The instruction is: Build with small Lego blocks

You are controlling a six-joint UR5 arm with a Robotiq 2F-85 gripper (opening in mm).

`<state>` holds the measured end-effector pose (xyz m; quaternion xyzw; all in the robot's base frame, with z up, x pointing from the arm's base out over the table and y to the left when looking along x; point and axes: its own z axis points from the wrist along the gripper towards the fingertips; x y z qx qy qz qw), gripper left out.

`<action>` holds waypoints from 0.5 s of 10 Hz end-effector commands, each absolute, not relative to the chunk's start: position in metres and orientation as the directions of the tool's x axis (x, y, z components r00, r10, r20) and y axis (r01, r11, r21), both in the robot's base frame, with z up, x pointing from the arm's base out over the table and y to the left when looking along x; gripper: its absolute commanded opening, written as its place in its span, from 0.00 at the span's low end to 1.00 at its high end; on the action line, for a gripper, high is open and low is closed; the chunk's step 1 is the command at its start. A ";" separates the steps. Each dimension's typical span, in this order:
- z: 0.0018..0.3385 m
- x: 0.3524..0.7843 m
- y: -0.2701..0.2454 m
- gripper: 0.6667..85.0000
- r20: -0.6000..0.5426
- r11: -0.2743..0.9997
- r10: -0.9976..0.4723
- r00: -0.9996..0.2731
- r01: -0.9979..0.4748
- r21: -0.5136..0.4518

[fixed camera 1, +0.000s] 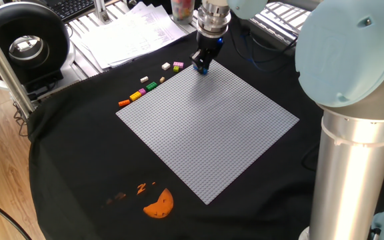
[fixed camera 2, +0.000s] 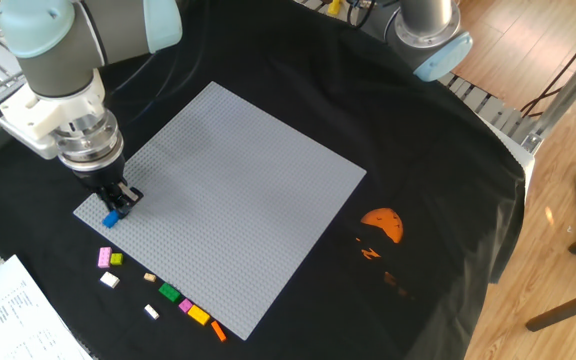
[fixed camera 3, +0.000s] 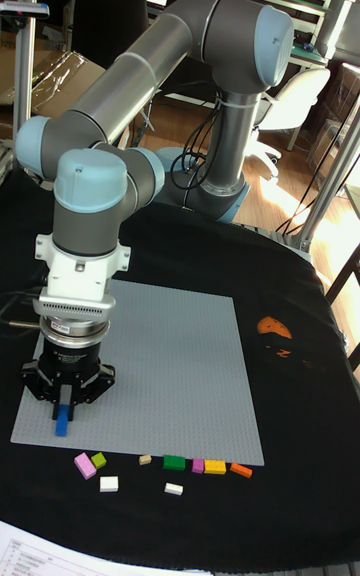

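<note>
Black cloth covers the table; the gripper (fixed camera 1: 201, 68) pinches a blue brick (fixed camera 1: 203, 71) at the baseplate (fixed camera 1: 212, 127) corner. From the other side, that brick (fixed camera 2: 111, 218) sits near the edge: misaligned studs could leave it tilted. Tall view: spare bricks (fixed camera 3: 175, 462) line the cloth just beside; a slip might scatter them.

A blue brick (fixed camera 3: 62, 423) sits on the grey studded baseplate (fixed camera 2: 238, 200). The black cloth (fixed camera 2: 298, 80) carries an orange half-round print (fixed camera 2: 382, 223) and orange, yellow, pink, green, white, tan bricks (fixed camera 3: 165, 464).
</note>
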<state>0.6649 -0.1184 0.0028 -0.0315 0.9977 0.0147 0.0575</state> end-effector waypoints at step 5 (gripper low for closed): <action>0.004 0.663 -0.126 0.04 -0.102 1.000 -0.013 -0.995 -0.014 0.006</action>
